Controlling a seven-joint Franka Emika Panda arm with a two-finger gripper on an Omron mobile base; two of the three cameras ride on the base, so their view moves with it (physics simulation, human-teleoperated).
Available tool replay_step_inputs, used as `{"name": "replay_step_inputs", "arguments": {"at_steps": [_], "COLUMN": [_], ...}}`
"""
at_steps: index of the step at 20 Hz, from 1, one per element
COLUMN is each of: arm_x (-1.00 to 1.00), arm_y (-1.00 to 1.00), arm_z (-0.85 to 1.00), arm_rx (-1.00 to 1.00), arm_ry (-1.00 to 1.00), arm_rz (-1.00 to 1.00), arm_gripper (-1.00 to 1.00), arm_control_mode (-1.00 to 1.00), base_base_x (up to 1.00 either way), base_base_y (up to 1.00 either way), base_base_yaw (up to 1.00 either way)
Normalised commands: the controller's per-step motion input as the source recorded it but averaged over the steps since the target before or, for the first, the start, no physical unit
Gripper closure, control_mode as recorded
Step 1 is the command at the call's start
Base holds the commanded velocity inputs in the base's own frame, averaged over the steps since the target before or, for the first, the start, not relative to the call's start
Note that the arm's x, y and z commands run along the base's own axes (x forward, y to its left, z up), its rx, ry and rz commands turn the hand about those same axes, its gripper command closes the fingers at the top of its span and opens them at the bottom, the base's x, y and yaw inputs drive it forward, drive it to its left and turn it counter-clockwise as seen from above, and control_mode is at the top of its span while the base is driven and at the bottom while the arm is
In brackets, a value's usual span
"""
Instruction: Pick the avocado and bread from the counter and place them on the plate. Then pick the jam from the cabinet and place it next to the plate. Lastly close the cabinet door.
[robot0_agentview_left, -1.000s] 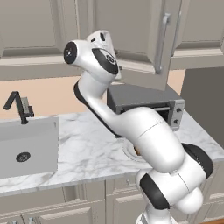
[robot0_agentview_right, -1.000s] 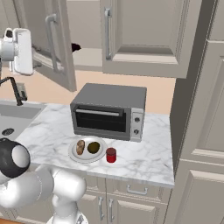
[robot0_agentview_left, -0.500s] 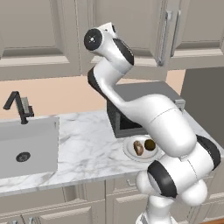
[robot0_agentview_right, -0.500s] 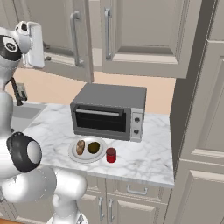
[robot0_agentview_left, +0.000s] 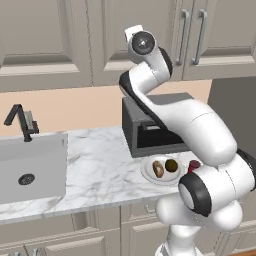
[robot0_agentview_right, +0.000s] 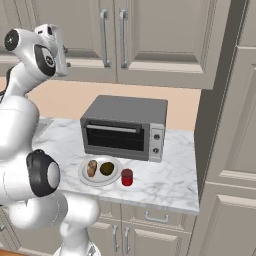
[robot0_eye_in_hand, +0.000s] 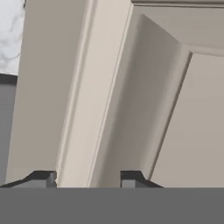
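Door looks shut, food plated, jam beside the plate.

Left base view: my white arm reaches up to the tall beige panelled cabinet door (robot0_agentview_left: 150, 40); the brown oval bread (robot0_agentview_left: 158, 168) and dark green avocado (robot0_agentview_left: 172, 165) sit on the round white plate (robot0_agentview_left: 148, 170). Right base view: the small red jam jar (robot0_agentview_right: 127, 177) stands just beside that plate on the white marble counter (robot0_agentview_right: 165, 182), as asked. Hand view: my gripper (robot0_eye_in_hand: 87, 178) faces the door panel, tips apart, clamping nothing, which I judge was for pushing.

Peach-toned back wall (robot0_agentview_left: 75, 107) between upper and lower beige cabinetry. Grey sink basin (robot0_agentview_left: 30, 167) with black faucet (robot0_agentview_left: 20, 121) at left. Grey toaster oven (robot0_agentview_right: 125, 127) against the wall. Tall beige pantry unit (robot0_agentview_right: 227, 125) at right. Even, diffuse light.
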Motion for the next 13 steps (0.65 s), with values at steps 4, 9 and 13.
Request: {"name": "replay_step_inputs", "arguments": {"at_steps": [4, 9, 13], "arm_x": [0.83, 0.77, 0.84], "arm_y": [-1.00, -1.00, -1.00], "arm_z": [-0.37, -0.43, -0.53], "arm_rx": [0.14, 0.14, 0.13], "arm_ry": [0.00, 0.00, 0.00], "arm_rz": [0.29, 0.29, 0.28], "arm_gripper": [-1.00, -1.00, -1.00], "arm_control_mode": [-1.00, -1.00, -1.00], "base_base_x": [0.00, 0.00, 0.00], "base_base_y": [0.00, 0.00, 0.00], "base_base_yaw": [0.00, 0.00, 0.00]}}
